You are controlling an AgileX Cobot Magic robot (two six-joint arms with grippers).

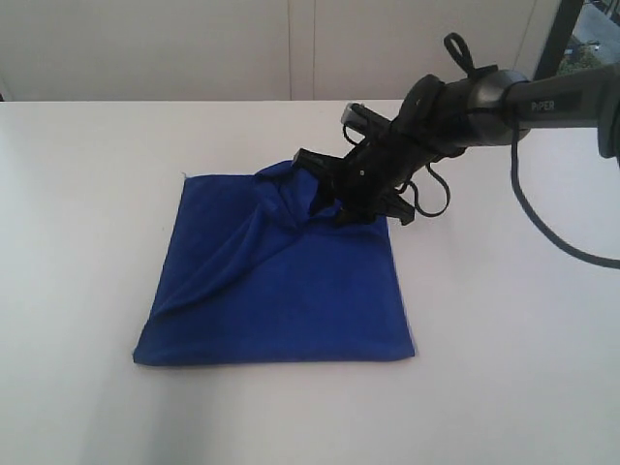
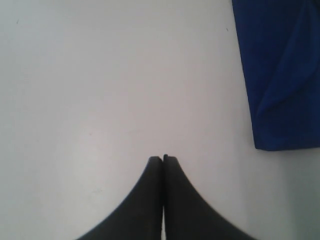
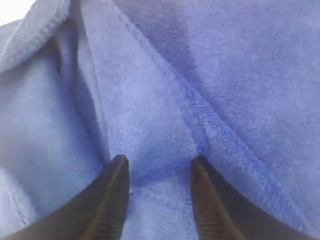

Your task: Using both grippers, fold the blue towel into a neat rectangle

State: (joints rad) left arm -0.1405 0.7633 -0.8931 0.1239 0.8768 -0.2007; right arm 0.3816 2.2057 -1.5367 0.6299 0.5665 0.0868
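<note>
The blue towel (image 1: 281, 291) lies on the white table (image 1: 504, 387), doubled over into a rough square, with a diagonal ridge and a bunched fold at its far edge. My right gripper (image 1: 334, 208) sits on that bunched far part. In the right wrist view the right gripper (image 3: 159, 162) is open, its fingers apart, with the towel (image 3: 240, 75) and a hemmed edge lying under and between them. My left gripper (image 2: 164, 157) is shut and empty above bare table, with the towel's (image 2: 280, 75) corner off to one side. The left arm is out of the exterior view.
The right arm (image 1: 542, 97) and its black cable (image 1: 542, 228) reach in from the right. A pale wall (image 1: 291, 48) stands behind the table's far edge. White tabletop surrounds the towel on all sides.
</note>
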